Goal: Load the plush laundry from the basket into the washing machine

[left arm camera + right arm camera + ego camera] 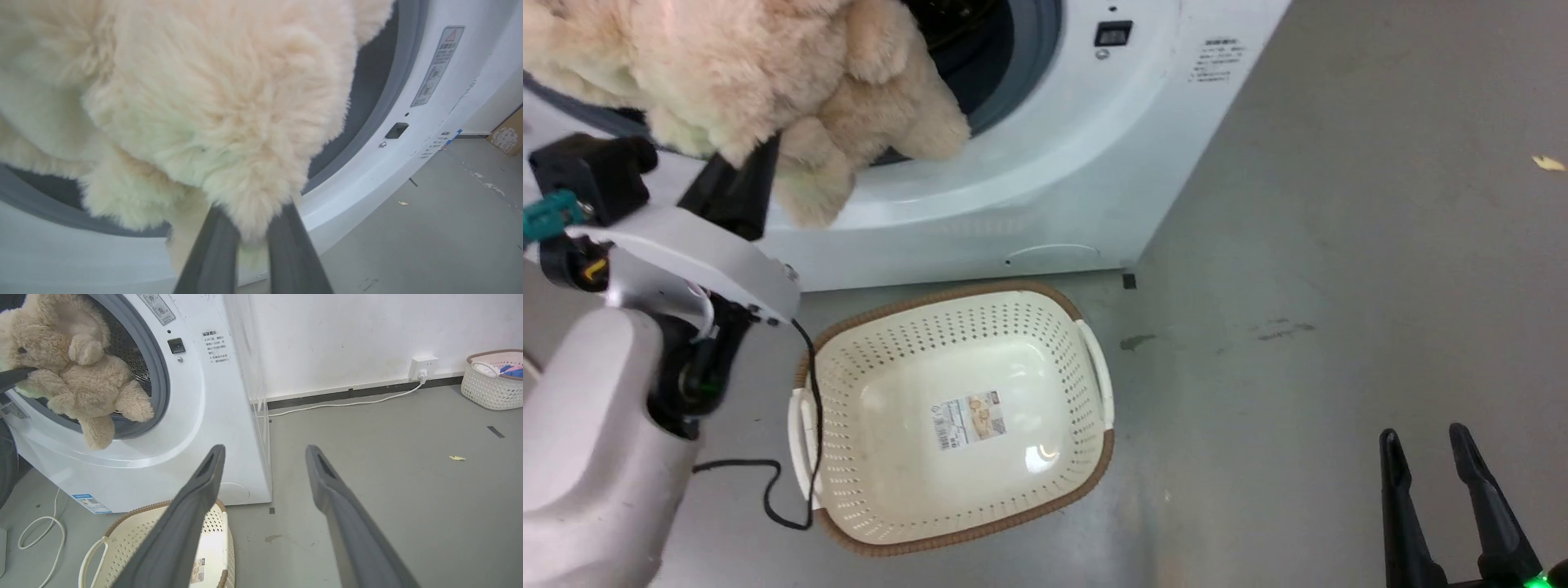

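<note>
**Item 1.** Fluffy beige-cream stuffed-animal plush laundry [792, 90]: lies in the round mouth of the washing machine, draped over the lower edge of the grey rubber door seal. Its head and upper body are out in front of the opening. One floppy leg hangs down over the white front panel.

**Item 2.** Large white front-loading washing machine [1078, 163]: stands on the grey floor [1339, 245] with its opening uncovered. A small dark latch slot and printed labels sit on the panel beside the seal.

**Item 3.** Oval cream perforated plastic basket [907, 457] with brown woven-look rim and white handles: rests on the floor just beside the foot of the machine's front. The label on its bottom is in plain sight. A thin black cable [768, 490] lies along its edge.

**Item 4.** Left gripper [251, 212]: raised at the drum mouth, its two dark fingers set narrow and pinched on the plush fur, with the tips buried in it.

**Item 5.** Right gripper [1425, 433]: raised well above the floor, well apart from the machine, its fingers spread wide with nothing between them.

**Item 6.** White woven basket of coloured cloth [490, 388]: stands on the floor against the far wall, near a white wall socket [423, 363].
</note>
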Robot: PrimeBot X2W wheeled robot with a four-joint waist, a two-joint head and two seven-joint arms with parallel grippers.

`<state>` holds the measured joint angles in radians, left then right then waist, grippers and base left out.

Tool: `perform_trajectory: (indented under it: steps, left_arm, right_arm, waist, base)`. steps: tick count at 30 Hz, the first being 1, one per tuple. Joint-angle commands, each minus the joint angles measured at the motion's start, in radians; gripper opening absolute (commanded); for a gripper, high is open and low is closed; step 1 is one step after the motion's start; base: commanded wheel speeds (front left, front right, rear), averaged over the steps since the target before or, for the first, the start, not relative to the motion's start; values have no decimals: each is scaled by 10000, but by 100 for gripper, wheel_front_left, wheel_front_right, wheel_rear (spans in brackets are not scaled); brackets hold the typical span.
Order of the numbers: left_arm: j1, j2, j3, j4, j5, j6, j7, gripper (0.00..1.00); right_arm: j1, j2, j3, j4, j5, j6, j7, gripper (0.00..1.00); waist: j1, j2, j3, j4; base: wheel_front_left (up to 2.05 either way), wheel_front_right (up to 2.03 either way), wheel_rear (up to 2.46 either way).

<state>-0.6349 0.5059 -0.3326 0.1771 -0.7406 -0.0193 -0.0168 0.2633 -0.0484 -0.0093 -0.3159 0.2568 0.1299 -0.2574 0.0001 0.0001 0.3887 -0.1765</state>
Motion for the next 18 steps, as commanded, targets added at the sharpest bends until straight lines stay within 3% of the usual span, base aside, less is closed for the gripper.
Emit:
perform_trajectory:
  steps: [1,18]
  left_arm:
    - [-223,71,66,-23,-18,20,-5,0]
    - [-1172,1894,1177,-692,375,43,-234,0]
  right_arm:
    - [93,-18,16,-66,74,8,-44,100]
    - [761,-18,385,-1072,526,8,-44,100]
  waist:
    - [-1,-1,161,-163]
    - [-1,-1,1841,-1363]
  base:
    - [0,0,0]
    - [0,0,0]
